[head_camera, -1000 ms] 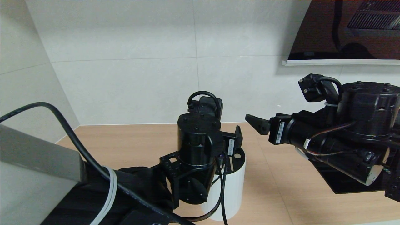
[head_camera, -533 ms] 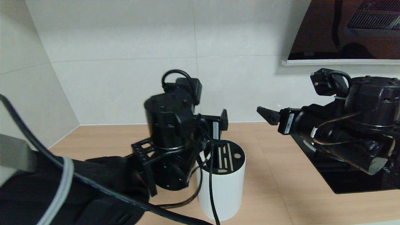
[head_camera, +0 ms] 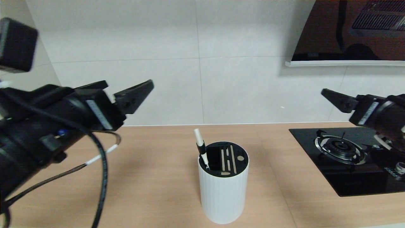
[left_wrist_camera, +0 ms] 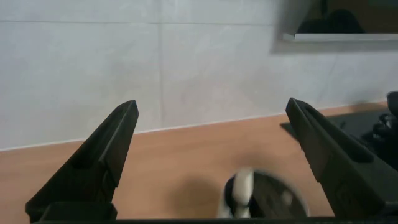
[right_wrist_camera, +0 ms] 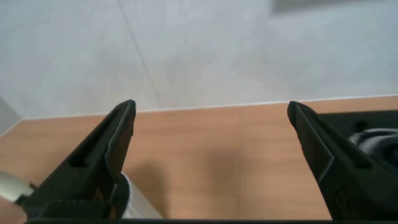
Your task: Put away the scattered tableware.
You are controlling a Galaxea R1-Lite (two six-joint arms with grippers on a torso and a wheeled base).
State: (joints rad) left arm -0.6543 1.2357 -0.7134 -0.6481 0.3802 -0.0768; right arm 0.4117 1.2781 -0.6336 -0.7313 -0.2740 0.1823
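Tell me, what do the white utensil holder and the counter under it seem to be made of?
The utensil holder: probably matte white plastic, with fine vertical ribs and a black slotted top. The counter: likely wood-look laminate, pale tan, smooth, faint grain.

My left gripper (head_camera: pixel 128 84) and right gripper (right_wrist_camera: pixel 211 106) hang above the counter (head_camera: pixel 152 177), well apart. Between them and lower down, the holder (head_camera: pixel 223 186) stands on the counter. A utensil (head_camera: pixel 201 147) sits in the holder on the side toward my left jaws, leaning that way. The stove (head_camera: pixel 345 158) lies below my right jaws. The wall (head_camera: pixel 221 79) runs ahead of both, with the hood (head_camera: pixel 354 31) on it above my right jaws
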